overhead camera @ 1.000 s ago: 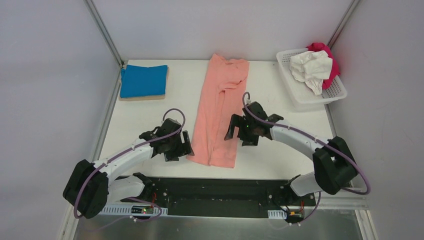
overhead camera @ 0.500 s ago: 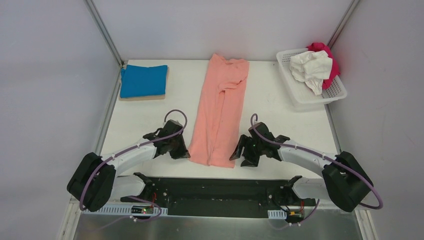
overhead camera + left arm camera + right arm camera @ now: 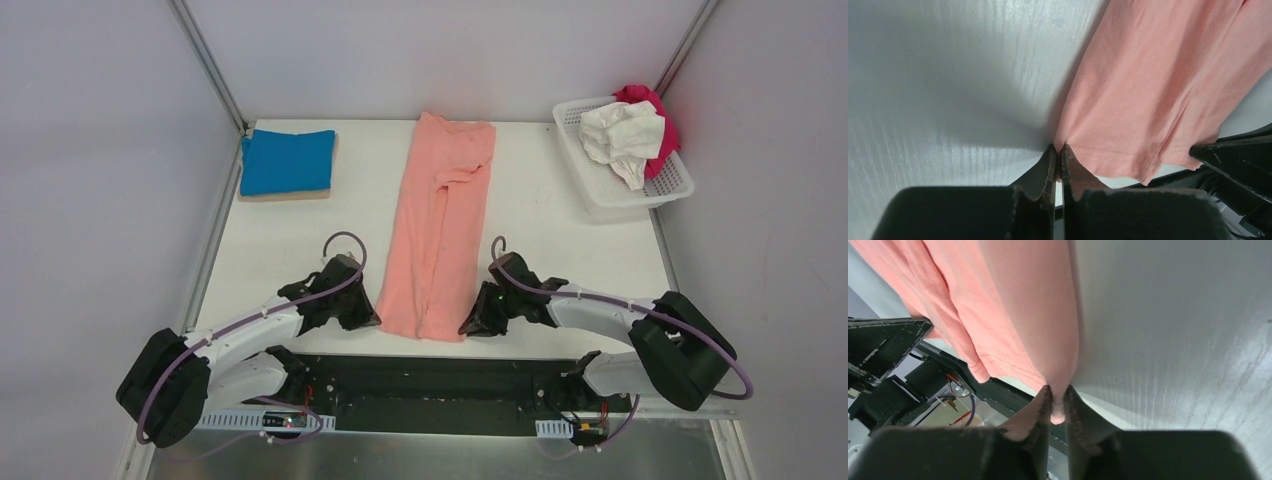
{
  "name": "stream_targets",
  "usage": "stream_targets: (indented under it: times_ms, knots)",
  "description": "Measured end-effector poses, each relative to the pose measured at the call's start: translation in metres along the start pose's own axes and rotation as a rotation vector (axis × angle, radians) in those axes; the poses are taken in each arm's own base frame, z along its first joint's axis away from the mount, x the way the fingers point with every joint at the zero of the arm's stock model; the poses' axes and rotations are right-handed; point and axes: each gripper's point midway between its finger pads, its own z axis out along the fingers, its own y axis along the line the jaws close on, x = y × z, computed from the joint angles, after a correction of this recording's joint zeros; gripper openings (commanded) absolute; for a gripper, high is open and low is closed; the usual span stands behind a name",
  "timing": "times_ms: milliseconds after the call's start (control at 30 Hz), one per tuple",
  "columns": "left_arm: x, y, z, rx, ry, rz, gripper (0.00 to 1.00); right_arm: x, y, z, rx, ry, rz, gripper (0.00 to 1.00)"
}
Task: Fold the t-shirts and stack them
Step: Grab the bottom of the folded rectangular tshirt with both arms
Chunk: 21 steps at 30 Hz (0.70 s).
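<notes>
Pink shirt point(image 3: 440, 225) lay long and narrow down the middle of the table point(image 3: 560, 240), collar end far, hem at the near edge. Your left gripper point(image 3: 1058, 149) was pressed together on the hem's left corner, with a sliver of pink cloth caught between the fingers. Your right gripper point(image 3: 1058, 392) pinched the hem's right corner, cloth bunched between its tips. You had both sitting low against the tabletop. Blue shirt point(image 3: 287, 160) lay folded on the board point(image 3: 280, 196) in the far left corner. Basket point(image 3: 618, 205) at far right held a crumpled white shirt point(image 3: 622, 135), and a magenta shirt point(image 3: 662, 125) behind it.
</notes>
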Motion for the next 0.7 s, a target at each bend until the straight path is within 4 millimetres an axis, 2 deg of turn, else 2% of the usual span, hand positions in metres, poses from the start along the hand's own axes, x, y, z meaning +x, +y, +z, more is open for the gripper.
stream_targets:
  times_ms: [167,400,567,700]
  knots:
    - [0.012,-0.001,-0.005,0.024,0.005,-0.003,0.0,0.01,-0.005,-0.001,-0.006,0.023,0.013,0.0]
    - [0.06,-0.019,-0.027,0.164,0.115,0.106,0.0,0.037,-0.006,-0.025,-0.077,0.085,-0.001,0.0]
    - [0.062,-0.031,-0.038,0.231,0.116,0.119,0.0,0.042,0.003,-0.042,-0.142,0.073,-0.023,0.0]
    - [0.051,-0.045,-0.044,0.249,0.075,0.161,0.0,0.036,0.005,-0.048,-0.137,0.048,-0.033,0.0]
